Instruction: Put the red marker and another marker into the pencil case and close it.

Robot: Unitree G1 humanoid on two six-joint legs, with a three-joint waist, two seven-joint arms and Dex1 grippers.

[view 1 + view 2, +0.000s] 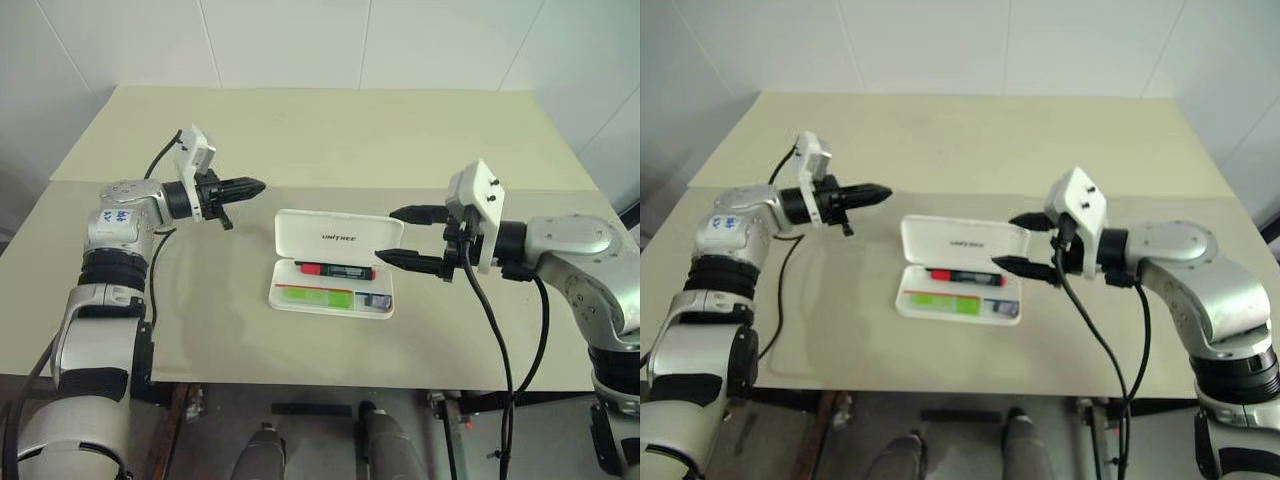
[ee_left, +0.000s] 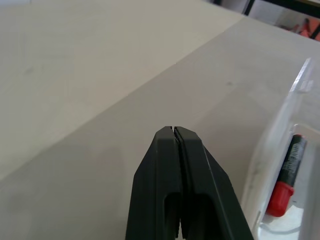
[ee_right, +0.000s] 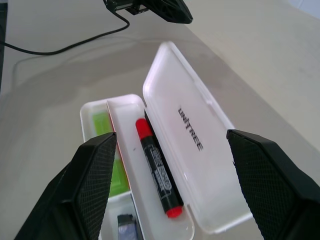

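- The left gripper [image 1: 252,185] hangs above the table [image 1: 330,130] with its two black fingers pressed tight together, nothing between them.
- Off its tip, toward the right arm, sits the pencil case [image 1: 335,265], its white lid standing up with the lettering showing.
- The right gripper [image 1: 400,237] hovers at the case's far end with its fingers spread wide, one above the other, holding nothing.
- Just past its fingertips, inside the tray, lies the red marker [image 3: 157,167] along the hinge side.
- The light green marker [image 1: 318,297] lies in the front compartment, beside a small dark item [image 1: 376,301].
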